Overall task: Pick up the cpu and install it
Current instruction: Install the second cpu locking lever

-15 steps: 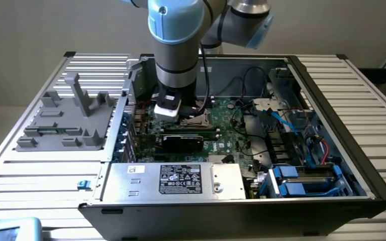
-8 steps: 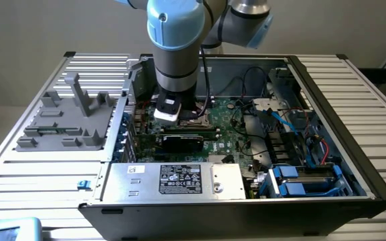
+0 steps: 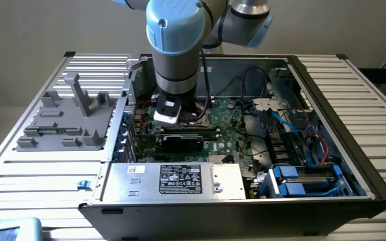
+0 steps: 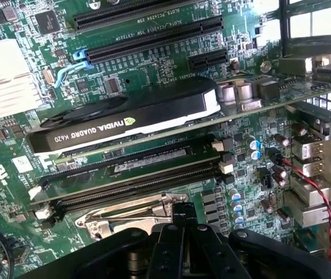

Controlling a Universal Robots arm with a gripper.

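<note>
The gripper point(image 4: 180, 247), clenched, hangs right over the metal socket frame point(image 4: 128, 218). It does not hold the cpu. Just beyond it lie the memory slots point(image 4: 136, 174), then the graphics card point(image 4: 125, 119).

The arm point(image 3: 174, 40) comes down from above in the exterior view, its light-blue joint housing at the top and a grey forearm running almost straight down to the wrist. The gripper point(image 4: 180, 224) points downward, its black body low, and the fingers point(image 4: 182, 216) are closed together at their tips.
</note>
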